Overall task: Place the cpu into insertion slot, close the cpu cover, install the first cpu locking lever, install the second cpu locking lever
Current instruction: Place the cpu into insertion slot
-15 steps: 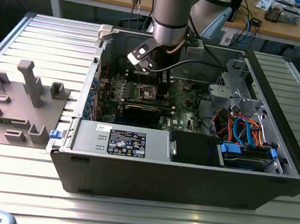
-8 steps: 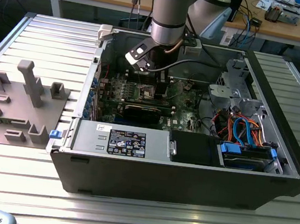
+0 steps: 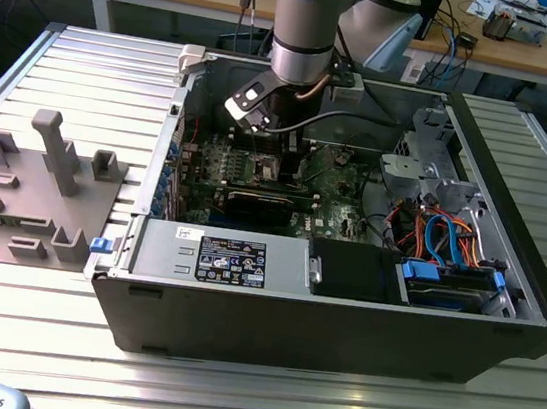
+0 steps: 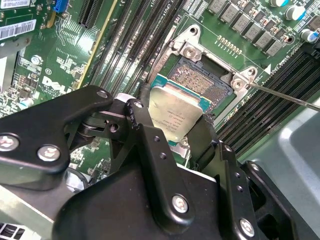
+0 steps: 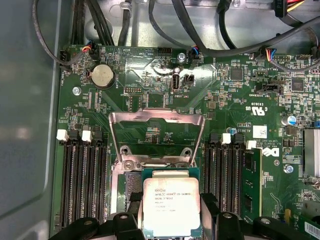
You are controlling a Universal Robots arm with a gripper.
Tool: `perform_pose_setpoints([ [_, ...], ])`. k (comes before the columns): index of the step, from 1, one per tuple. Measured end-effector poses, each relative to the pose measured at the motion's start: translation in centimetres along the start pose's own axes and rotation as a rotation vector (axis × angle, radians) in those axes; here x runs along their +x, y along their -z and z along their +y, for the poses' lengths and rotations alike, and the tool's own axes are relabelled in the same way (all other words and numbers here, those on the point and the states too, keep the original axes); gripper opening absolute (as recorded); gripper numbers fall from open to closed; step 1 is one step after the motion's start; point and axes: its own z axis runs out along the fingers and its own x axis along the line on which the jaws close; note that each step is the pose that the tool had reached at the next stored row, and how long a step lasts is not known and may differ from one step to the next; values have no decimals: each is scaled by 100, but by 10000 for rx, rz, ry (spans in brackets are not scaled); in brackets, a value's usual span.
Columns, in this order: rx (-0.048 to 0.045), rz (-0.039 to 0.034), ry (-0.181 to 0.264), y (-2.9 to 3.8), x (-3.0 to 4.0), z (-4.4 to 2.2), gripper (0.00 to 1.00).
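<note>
Cpu point(image 4: 177, 112), pinched by its edges in my gripper point(image 4: 175, 122) at the exterior view's upper middle, overlaps the near edge of the insertion slot point(image 4: 202, 80), with the cpu cover point(image 5: 157, 130) raised open.

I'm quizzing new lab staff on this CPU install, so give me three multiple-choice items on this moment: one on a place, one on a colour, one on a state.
1. Where is the cpu?
A. On the grey fixture outside the case.
B. Between the fingers of the pincer, over the insertion slot.
C. On the power supply.

2. What colour is the circuit board?
A. Red.
B. Blue.
C. Green.

3. How does the cpu cover stand?
A. Swung open.
B. Shut over the chip.
C. Lying outside the case.

Answers:
1 B: black fingers flank the chip, with the socket's contacts bare beyond it.
2 C: green shows in both wrist views.
3 A: its frame is swung away from the socket, with the board visible through its window.
</note>
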Motion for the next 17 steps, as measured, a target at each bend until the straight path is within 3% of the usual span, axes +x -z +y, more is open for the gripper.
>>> perform_pose_setpoints([
  [11, 0, 0, 0, -12, 15, -40, 54],
  [17, 1, 0, 1, -13, 62, -41, 54],
])
